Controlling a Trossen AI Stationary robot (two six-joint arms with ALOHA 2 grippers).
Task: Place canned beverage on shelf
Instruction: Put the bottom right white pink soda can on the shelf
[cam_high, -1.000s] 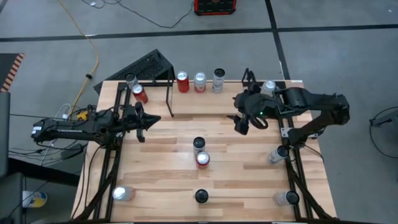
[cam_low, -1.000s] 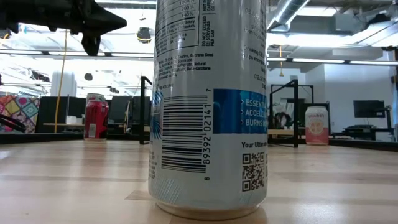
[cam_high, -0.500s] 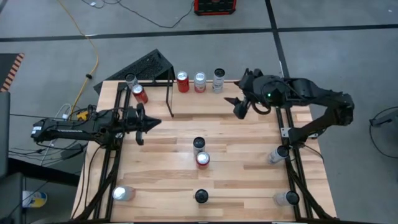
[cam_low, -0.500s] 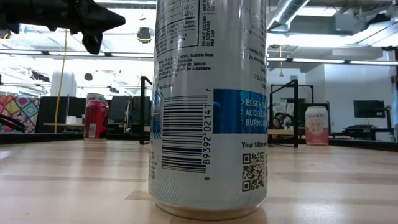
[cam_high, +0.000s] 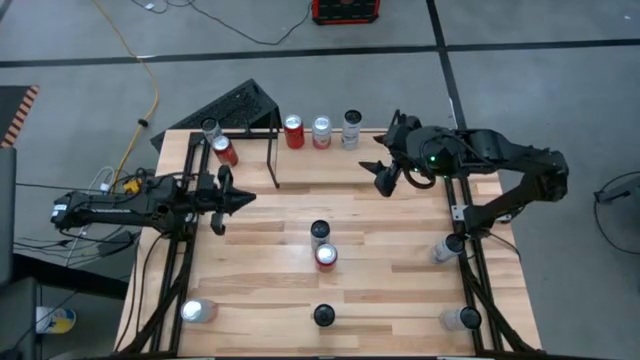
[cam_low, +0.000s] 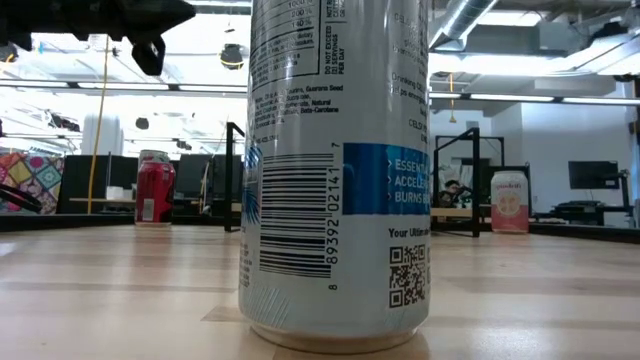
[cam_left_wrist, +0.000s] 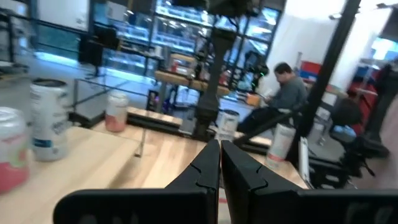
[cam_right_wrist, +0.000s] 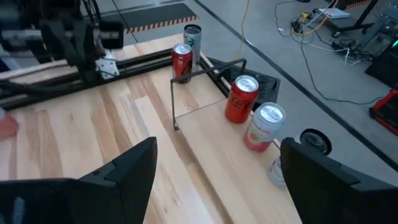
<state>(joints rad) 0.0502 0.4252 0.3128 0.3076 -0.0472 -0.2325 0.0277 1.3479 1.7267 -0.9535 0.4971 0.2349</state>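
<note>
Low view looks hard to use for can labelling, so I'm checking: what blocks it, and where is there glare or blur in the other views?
Low view: one close can fills the middle, and bright windows behind wash out the background. Left wrist view: the near cans are soft, the room bright. High view: evenly lit, sharp, little shadow on the table.

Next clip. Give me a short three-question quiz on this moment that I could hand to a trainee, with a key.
1. True or false: the right tool grips a can.
2. Which tool is shut? A) the left tool B) the right one C) both
3. Three cans stand in a row at the far edge of the table, beside the shelf. What colour is the one nearest the shelf?
Key: 1 false, it is open and empty. 2 A. 3 red, the red can.
</note>
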